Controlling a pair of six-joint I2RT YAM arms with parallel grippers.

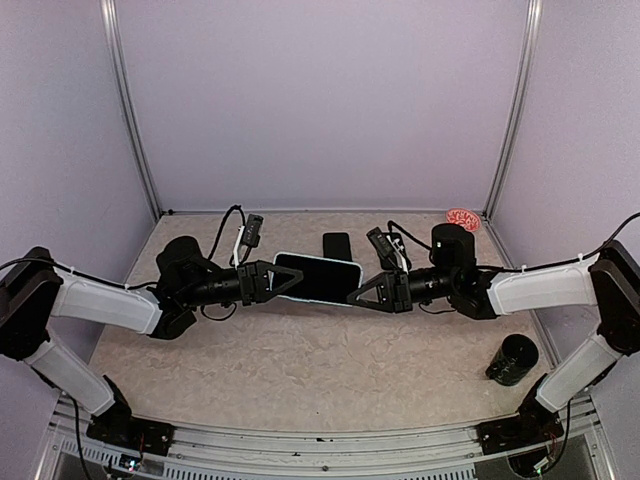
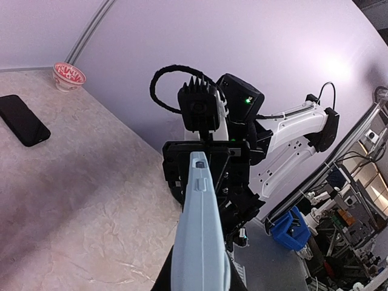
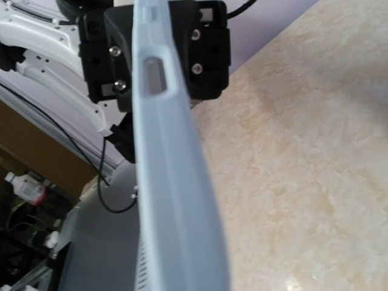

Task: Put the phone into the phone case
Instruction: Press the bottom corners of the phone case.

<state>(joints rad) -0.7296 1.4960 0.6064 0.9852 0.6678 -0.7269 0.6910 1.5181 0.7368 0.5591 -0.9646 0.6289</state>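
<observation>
1. Your left pincer (image 1: 296,279) is clenched on the left end of the phone case (image 1: 320,275), above the bench (image 1: 300,370).
2. Your right pincer (image 1: 355,293) clamps its right end.
3. The phone (image 1: 337,245) lies flat just beyond.

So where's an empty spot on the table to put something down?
The big bare stretch of table between the held phone case and the near rail, left of the black cylinder. The back is crowded: phone, red cup, and the left fingers and right fingers pinching the case.
</observation>
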